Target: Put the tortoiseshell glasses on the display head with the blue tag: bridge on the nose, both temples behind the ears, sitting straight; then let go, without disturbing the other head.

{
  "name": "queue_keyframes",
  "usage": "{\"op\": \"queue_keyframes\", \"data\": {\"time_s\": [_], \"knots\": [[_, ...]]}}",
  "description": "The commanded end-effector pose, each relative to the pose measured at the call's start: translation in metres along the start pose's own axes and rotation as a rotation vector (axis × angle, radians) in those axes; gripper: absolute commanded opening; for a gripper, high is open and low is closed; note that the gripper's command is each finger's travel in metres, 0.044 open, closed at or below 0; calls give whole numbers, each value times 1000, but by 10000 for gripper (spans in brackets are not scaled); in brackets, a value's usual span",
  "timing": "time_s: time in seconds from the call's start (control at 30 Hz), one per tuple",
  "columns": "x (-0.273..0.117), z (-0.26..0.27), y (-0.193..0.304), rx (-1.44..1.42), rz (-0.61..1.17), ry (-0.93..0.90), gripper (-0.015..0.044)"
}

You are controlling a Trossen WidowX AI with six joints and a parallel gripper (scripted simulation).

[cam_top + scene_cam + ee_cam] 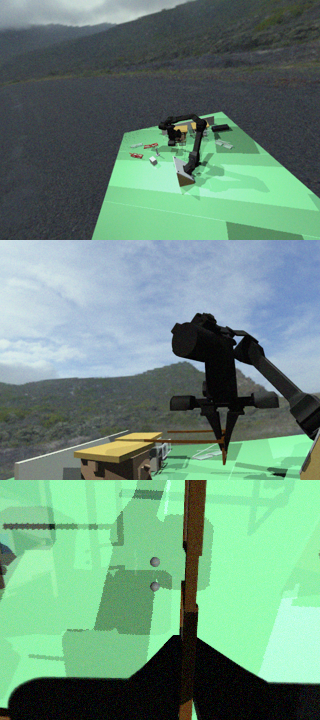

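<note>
Currently, the end effector is clenched on the tortoiseshell glasses, holding them by the middle of the front. They are in the air above the tabletop, before the display heads and on neither.

Held pose: front upright, temples roughly level and reaching toward the heads. Likely reason for the central grip: it leaves both temples free to pass either side of a head, with the bridge meeting the nose first.

Heads: the brown head and the grey head stand side by side under flat yellow tops, ahead of a grey panel. A pale frame is at the front of the grey one. Blue tag not discernible, so I cannot tell which head is the target; the glasses appear nearer the brown one.

Judgement: transport is well along, seating not yet done. Next, line up with the tagged head, advance with temples level, lower onto nose and ears, then release. Risks: the thin front could pivot in a narrow pinch, a temple could catch a yellow top, or a swing could knock the other head.
</note>
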State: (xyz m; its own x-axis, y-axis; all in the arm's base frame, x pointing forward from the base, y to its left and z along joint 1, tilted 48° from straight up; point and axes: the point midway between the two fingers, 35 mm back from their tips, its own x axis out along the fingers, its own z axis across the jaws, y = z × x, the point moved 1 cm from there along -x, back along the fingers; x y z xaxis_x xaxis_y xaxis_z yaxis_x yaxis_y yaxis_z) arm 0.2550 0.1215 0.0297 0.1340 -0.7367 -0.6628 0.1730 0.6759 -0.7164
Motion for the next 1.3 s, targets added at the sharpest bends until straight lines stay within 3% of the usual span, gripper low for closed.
{"op": "queue_keyframes", "data": {"time_s": [0.0,1.27], "knots": [[6,0,0,7,-2,-27,0],[47,-2,-2,7,-3,5,0]]}}
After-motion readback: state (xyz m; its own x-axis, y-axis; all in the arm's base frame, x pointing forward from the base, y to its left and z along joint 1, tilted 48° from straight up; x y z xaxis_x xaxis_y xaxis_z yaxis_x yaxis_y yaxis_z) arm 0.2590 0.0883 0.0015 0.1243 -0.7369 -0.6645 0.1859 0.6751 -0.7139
